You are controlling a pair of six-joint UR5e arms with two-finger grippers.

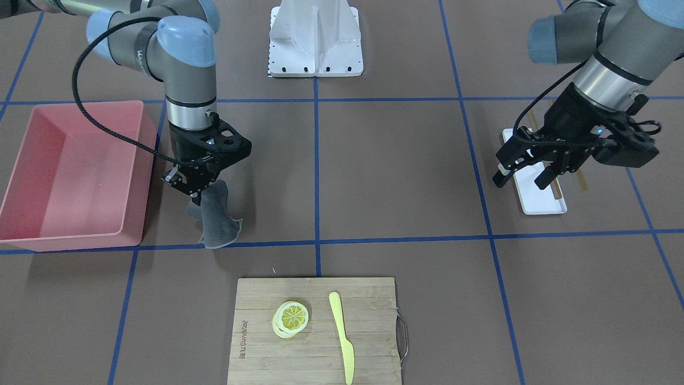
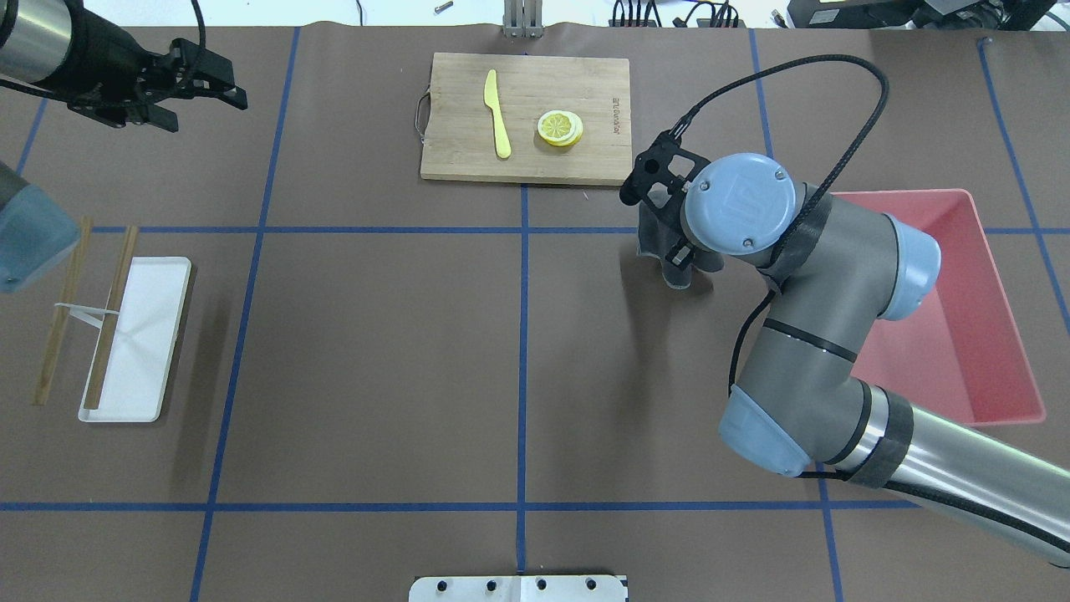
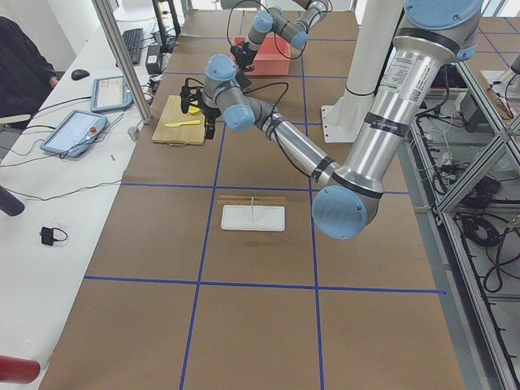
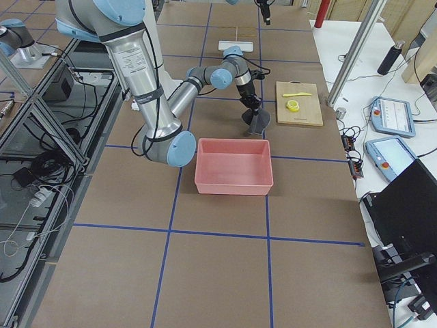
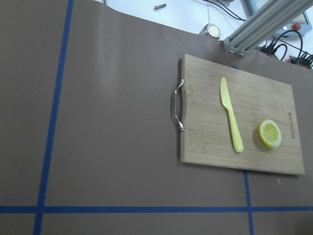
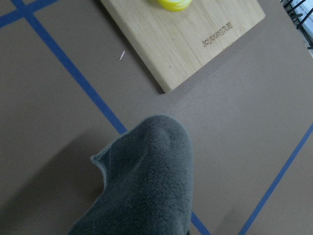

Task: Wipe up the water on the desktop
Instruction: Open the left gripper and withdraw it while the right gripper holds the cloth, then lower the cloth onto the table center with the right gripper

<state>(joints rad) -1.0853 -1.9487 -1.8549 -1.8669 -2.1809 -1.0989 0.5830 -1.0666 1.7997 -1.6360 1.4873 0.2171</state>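
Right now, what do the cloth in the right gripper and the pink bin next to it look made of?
The cloth: grey, matte, fuzzy nap in the right wrist view, hanging limp from the right gripper; probably microfibre or fleece. The pink bin: smooth, faintly glossy, thin moulded walls, rounded corners; likely plastic.

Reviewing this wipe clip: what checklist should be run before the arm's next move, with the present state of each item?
1. Cloth gripped: ok. The right hand is shut on its top end.
2. Cloth reaches the desktop: ok. Its lower edge appears to rest there, by a tape line.
3. Water located: cannot tell. No puddle shows in any view.
4. Left hand out of the way: ok. It is open, in the air off to the side of the tray, far from the cloth.
5. Wipe path free: ok. The cloth is apart from both the board and the bin.
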